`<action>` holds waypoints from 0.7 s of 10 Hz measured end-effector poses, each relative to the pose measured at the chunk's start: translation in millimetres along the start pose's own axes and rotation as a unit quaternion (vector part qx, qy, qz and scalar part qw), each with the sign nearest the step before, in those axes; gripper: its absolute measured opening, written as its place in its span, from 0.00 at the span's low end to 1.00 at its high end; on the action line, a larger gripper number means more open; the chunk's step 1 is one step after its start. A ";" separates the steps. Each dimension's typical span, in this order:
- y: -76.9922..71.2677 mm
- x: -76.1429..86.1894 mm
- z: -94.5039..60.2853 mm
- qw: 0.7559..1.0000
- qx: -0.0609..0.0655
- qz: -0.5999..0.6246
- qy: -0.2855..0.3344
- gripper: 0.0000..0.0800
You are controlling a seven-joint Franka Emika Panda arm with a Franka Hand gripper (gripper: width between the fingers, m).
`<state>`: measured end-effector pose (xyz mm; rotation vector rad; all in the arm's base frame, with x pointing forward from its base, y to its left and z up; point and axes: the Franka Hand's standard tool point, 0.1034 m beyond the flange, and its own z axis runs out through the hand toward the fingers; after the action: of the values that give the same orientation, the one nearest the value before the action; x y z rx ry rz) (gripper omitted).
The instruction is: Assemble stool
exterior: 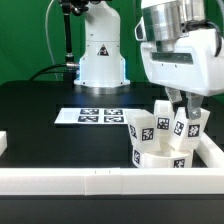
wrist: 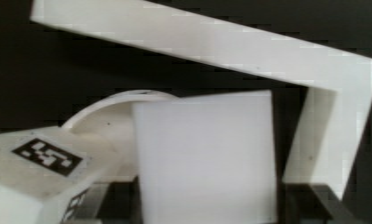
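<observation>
The white round seat (exterior: 160, 158) lies in the corner of the border rail at the exterior view's right. Two tagged white legs (exterior: 143, 130) (exterior: 162, 120) stand upright on it. My gripper (exterior: 183, 104) comes down from above and is shut on a third leg (exterior: 191, 128), which leans outward at the seat's far right side. In the wrist view that leg (wrist: 204, 150) fills the middle as a plain white block between my dark fingers (wrist: 126, 200), with my gripper (wrist: 204, 205) around it. The seat's rim (wrist: 112, 110) and another tagged leg (wrist: 41, 165) show beside it.
The white border rail (exterior: 110, 181) runs along the table's front and turns up the right side (exterior: 214, 150); its corner shows in the wrist view (wrist: 254, 50). The marker board (exterior: 100, 115) lies mid-table. The arm's base (exterior: 100, 55) stands behind it. A short rail end (exterior: 3, 143) sits at the left edge.
</observation>
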<state>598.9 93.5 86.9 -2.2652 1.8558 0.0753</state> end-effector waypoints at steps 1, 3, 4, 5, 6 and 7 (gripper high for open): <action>-1.9 1.6 0.3 0.999 0.021 0.042 0.003 0.43; -3.2 2.2 0.3 0.996 0.030 0.086 0.004 0.43; -3.5 1.7 0.4 0.992 0.030 0.127 0.003 0.43; -3.5 1.7 0.4 0.991 0.030 0.131 0.003 0.43; -3.3 1.8 0.8 0.991 0.029 0.130 0.003 0.43; -3.3 0.6 0.3 0.992 0.026 0.126 0.003 0.62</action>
<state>602.3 93.6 87.0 -1.9898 2.1115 0.0589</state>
